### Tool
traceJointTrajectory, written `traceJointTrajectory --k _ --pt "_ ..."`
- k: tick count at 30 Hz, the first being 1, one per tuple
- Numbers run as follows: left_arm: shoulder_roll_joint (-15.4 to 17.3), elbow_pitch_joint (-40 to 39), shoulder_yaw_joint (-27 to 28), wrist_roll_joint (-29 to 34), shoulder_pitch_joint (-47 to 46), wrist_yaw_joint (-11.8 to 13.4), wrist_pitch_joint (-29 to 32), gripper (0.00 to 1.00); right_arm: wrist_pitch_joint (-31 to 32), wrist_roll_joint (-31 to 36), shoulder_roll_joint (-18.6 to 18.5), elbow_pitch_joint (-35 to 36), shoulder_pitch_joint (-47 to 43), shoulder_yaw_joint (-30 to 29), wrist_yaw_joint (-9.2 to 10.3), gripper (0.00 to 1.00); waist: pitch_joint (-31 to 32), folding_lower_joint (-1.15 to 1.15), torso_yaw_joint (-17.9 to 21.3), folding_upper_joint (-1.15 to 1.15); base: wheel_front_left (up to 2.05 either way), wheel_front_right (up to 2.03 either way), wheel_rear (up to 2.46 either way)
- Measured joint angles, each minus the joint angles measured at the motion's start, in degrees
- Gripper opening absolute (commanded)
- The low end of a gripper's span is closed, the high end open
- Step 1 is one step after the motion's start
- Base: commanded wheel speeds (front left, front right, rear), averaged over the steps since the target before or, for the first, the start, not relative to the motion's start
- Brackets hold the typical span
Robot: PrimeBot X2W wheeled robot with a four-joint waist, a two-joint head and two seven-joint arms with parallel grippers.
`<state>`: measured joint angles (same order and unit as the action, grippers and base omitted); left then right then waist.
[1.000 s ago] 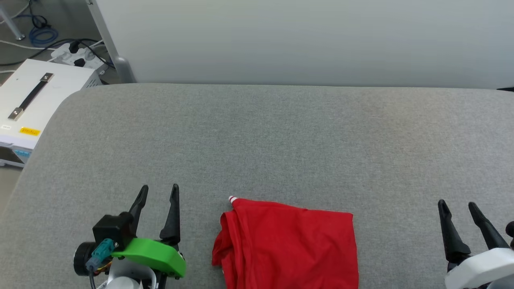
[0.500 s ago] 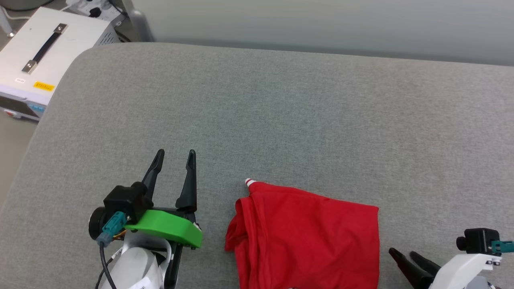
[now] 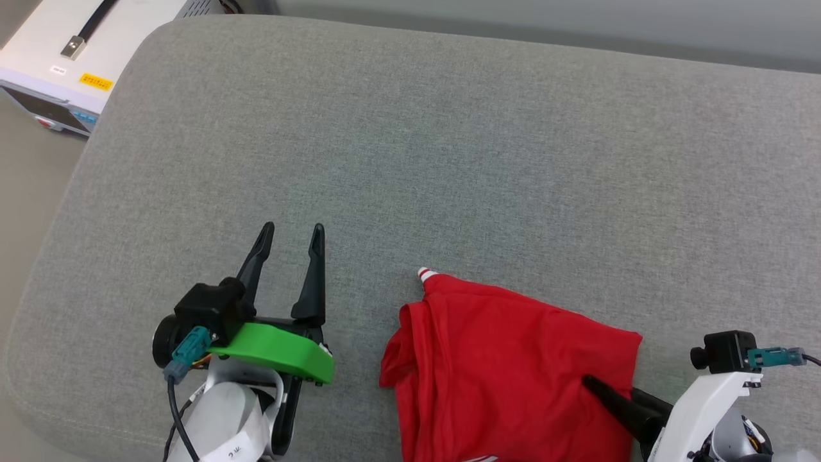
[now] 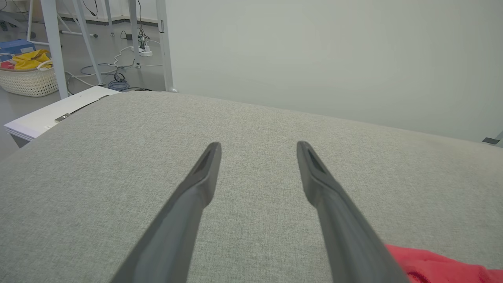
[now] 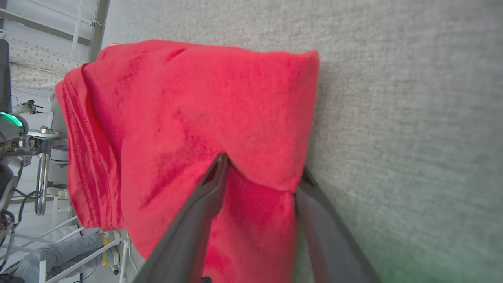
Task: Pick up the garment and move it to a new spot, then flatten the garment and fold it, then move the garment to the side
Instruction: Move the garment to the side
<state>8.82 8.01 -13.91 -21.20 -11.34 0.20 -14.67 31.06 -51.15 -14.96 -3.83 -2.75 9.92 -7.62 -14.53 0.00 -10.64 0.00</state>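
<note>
The garment (image 3: 500,359), red with a small striped tip at its far corner, lies folded on the grey cushion (image 3: 449,160) near the front edge. My right gripper (image 3: 593,385) reaches in from the right. One dark finger lies on top of the garment's right edge. In the right wrist view the garment (image 5: 188,110) bulges between the spread fingers of the right gripper (image 5: 263,163), with the other finger at the fabric's rim. My left gripper (image 3: 292,228) is held open above the cushion left of the garment, nothing between its fingers. The left wrist view has the left gripper (image 4: 258,144) and a red corner of the garment (image 4: 440,267).
A white box with a black handle (image 3: 58,58) stands off the cushion's far left corner. A pale wall (image 4: 314,59) runs behind the cushion. A woven basket (image 4: 27,78) and cables lie on the floor at the far left. A person's legs (image 5: 51,251) are beyond the cushion's front.
The head camera has tilted down. My right gripper has swung left, from beside the garment onto its right edge, and its fingers now straddle the fabric. The left gripper has kept its place.
</note>
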Motion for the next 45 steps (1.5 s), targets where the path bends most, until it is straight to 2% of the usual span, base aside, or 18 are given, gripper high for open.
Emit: traceJointTrajectory --k 1,13,20,26,33,40,45 --pt "-0.1 0.1 0.3 0.2 0.0 -0.1 0.0 1.00 0.0 -0.1 -0.1 -0.1 0.3 0.2 0.00 0.00 -0.2 0.00 -0.1 0.00 0.00 0.00 0.00" --pt "-1.1 1.3 2.9 1.9 0.5 -1.5 0.0 1.00 -0.6 0.5 -2.1 0.1 2.4 3.7 0.01 0.00 2.3 0.00 1.6 0.00 0.00 0.00 0.00" --pt "-1.1 1.6 3.6 2.5 2.8 -2.0 0.0 1.00 0.2 7.9 -6.0 1.7 2.8 2.8 0.04 0.00 5.2 0.01 5.3 0.00 0.00 0.00 0.00" --pt "-0.9 0.6 4.5 2.6 4.7 -2.1 0.0 1.00 3.8 15.8 -8.5 2.6 3.0 -0.7 0.07 0.00 7.0 0.01 10.7 0.00 0.00 0.00 0.00" --pt "-0.6 -1.3 4.3 3.2 4.3 -2.3 0.0 1.00 6.7 19.8 -8.9 3.1 6.7 -3.4 0.07 0.00 7.3 0.00 18.5 0.00 0.00 0.00 0.00" --pt "0.5 -3.8 3.6 4.6 1.5 -2.4 0.7 1.00 6.0 21.7 -9.0 0.0 15.0 -2.5 0.08 0.00 5.1 0.00 25.9 0.00 0.00 0.00 0.00" --pt "2.0 -6.5 3.4 5.4 -0.9 -2.4 2.5 1.00 1.6 23.5 -9.9 -6.4 22.9 -2.3 0.07 0.00 1.1 0.00 29.5 0.00 0.00 0.00 0.00"
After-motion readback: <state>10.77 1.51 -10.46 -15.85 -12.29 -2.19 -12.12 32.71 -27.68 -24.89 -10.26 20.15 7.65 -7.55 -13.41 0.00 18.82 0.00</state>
